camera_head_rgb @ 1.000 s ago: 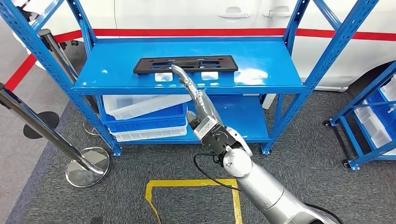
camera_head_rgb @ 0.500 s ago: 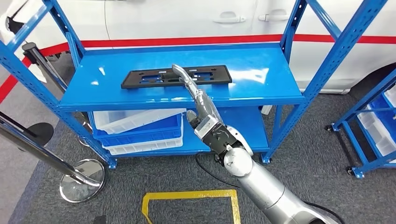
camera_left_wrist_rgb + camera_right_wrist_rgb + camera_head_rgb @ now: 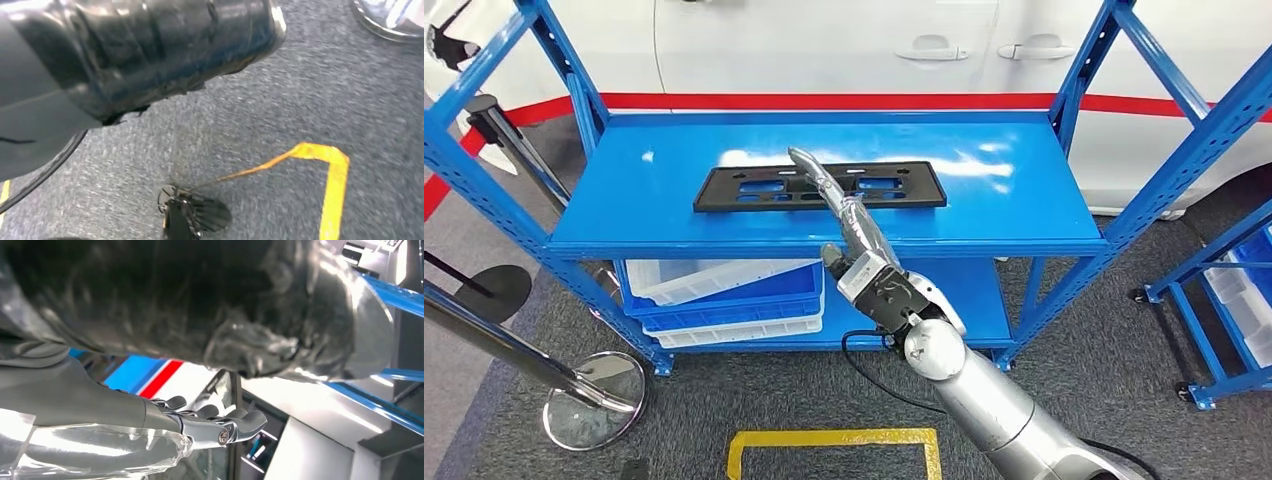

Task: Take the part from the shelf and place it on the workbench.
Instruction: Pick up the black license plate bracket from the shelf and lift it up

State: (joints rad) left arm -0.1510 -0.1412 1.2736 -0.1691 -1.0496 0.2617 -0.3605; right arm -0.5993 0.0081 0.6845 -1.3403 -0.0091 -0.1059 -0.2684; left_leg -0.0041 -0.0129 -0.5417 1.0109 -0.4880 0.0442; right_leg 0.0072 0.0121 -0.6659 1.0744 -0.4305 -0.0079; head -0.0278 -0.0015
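The part [image 3: 724, 190] is a flat black rectangular frame with cut-outs, lying on the top board of the blue shelf [image 3: 1014, 200]. My right hand [image 3: 840, 206] reaches in from below with its fingers stretched straight out over the middle of the part, holding nothing. In the right wrist view the fingers [image 3: 220, 426] lie extended side by side against the white car and the room behind. In the left wrist view the left hand's dark ribbed cover [image 3: 125, 55] hangs over grey carpet, and its fingers are hidden.
Blue and white bins [image 3: 724, 290] sit on the lower board. A stanchion with a chrome base [image 3: 589, 400] stands at the left, and a white car [image 3: 824, 50] is behind the shelf. Another blue rack [image 3: 1224, 290] stands at the right. Yellow floor tape [image 3: 834, 438] lies below.
The whole picture has shifted, so the camera moved and the shelf sits lower and nearer. My right hand's fingers now reach further across the part, from its near edge to beyond its far edge.
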